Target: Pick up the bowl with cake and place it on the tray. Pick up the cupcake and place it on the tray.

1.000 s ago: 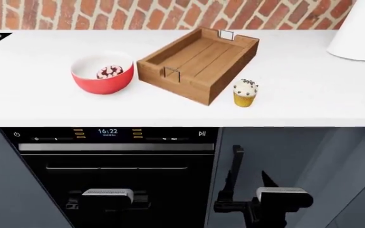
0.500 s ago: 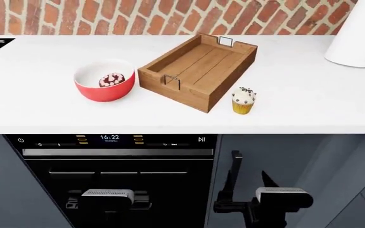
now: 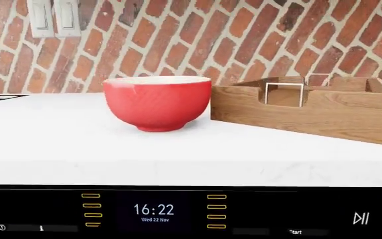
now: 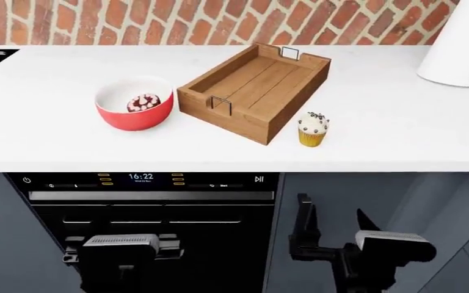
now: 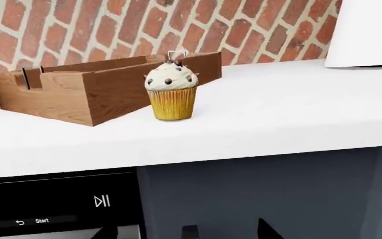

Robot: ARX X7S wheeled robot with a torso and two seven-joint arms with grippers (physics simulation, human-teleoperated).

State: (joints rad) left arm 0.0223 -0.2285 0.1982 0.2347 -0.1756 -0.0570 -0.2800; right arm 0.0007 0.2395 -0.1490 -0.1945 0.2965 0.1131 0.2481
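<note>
Both my hands (image 4: 124,256) (image 4: 365,256) low below desk (image 4: 39,134), can't tell grip state; bowl (image 4: 134,102), cupcake (image 4: 312,129) flank tray (image 4: 255,82).

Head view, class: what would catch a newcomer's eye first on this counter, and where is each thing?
The red bowl holding a small cake stands at the left of the white counter. Beside it, in the middle, lies an empty wooden tray set at an angle. The yellow-cased cupcake stands just off the tray's near right side.
</note>
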